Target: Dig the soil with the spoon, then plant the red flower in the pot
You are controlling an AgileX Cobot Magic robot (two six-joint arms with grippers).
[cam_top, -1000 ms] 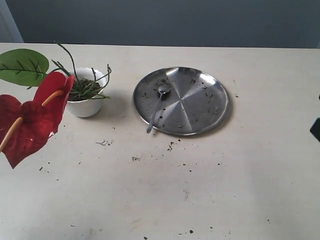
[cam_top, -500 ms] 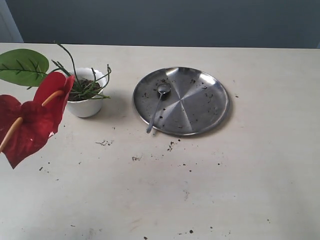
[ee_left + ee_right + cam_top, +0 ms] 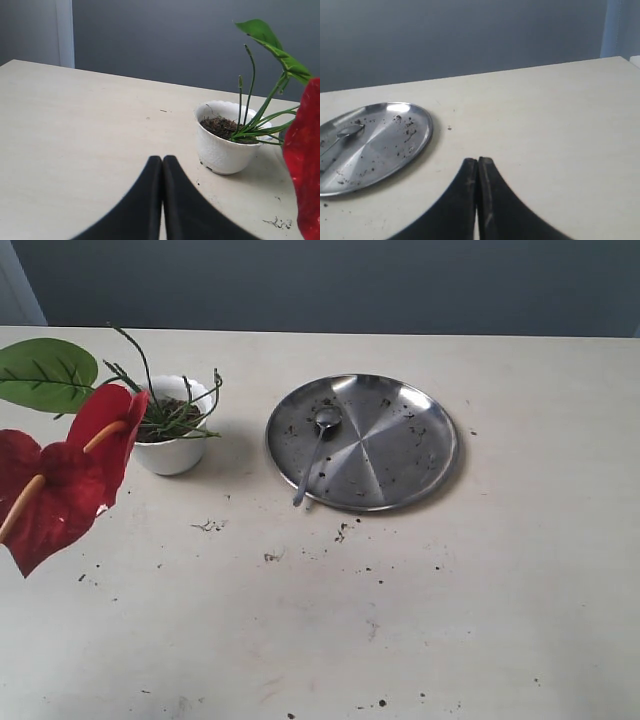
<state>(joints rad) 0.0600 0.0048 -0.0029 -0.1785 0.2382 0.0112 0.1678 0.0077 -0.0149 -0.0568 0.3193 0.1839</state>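
The white pot (image 3: pixel 172 448) (image 3: pixel 224 145) stands at the table's left, holding dark soil (image 3: pixel 221 127) (image 3: pixel 170 414) and thin green stems. From it the red flower (image 3: pixel 60 476) (image 3: pixel 305 160) leans out toward the camera, with its green leaf (image 3: pixel 45 372) (image 3: pixel 270 42) beside it. The silver spoon (image 3: pixel 317 450) (image 3: pixel 340 135) lies on the round steel plate (image 3: pixel 400 455) (image 3: pixel 385 150). My left gripper (image 3: pixel 162 159) is shut and empty, well above the table beside the pot. My right gripper (image 3: pixel 477 161) is shut and empty, off to one side of the plate. Neither gripper shows in the exterior view.
Soil crumbs (image 3: pixel 342 531) are scattered over the cream table in front of the plate and pot, and specks dot the plate. A dark wall runs behind the table's far edge (image 3: pixel 330 332).
A dark shape at the right edge of the exterior view one second ago has left the frame. Pot, flower, spoon and plate have not moved.
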